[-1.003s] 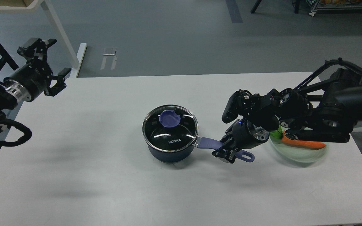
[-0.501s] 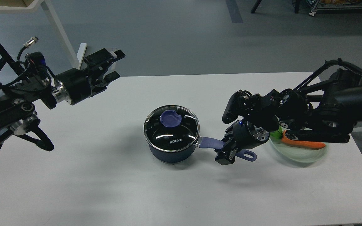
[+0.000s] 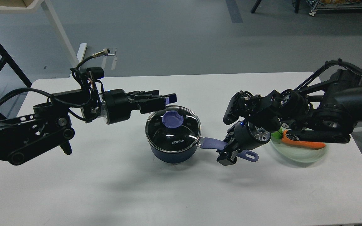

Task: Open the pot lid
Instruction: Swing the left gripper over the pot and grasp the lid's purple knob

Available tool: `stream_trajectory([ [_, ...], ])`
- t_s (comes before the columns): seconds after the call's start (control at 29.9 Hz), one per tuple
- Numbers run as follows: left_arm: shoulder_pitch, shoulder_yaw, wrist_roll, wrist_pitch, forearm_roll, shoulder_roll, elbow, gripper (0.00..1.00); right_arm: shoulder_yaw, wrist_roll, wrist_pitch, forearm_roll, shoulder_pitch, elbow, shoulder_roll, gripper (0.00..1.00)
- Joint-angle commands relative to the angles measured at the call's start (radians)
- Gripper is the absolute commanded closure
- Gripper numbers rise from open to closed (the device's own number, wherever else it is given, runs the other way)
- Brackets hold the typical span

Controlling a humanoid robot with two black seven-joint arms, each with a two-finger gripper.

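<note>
A dark blue pot (image 3: 171,153) stands at the table's middle with a glass lid (image 3: 173,131) on it; the lid has a blue knob (image 3: 171,119). The pot's blue handle (image 3: 212,144) points right. My right gripper (image 3: 230,150) is shut on that handle. My left gripper (image 3: 163,102) reaches in from the left, its fingers lying level just above and behind the lid's far-left rim, a little left of the knob. Its fingers stand wide apart and hold nothing.
A pale green plate (image 3: 300,157) with a carrot (image 3: 303,143) and something green sits at the right, partly under my right arm. The white table (image 3: 105,188) has room in front. A white shelf leg stands off the far left.
My left arm has swung in from the far left to the pot's lid. The pot has shifted slightly right with the right gripper on its handle.
</note>
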Motion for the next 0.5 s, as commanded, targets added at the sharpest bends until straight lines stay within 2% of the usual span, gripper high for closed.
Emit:
stream_trajectory([
  [0.0, 0.005, 0.031, 0.002, 0.066, 0.097, -0.02, 0.01, 0.03, 0.0, 0.0, 0.0, -0.001, 0.003, 0.001, 0.0, 0.79],
  [0.23, -0.002, 0.183, 0.005, 0.164, 0.251, -0.026, 0.019, 0.04, 0.0, 0.0, 0.0, 0.001, 0.012, 0.001, 0.005, 0.79],
  [0.47, 0.0, 0.191, 0.008, 0.226, 0.252, -0.054, 0.097, 0.04, 0.0, 0.0, 0.0, 0.001, 0.012, -0.001, 0.022, 0.79],
])
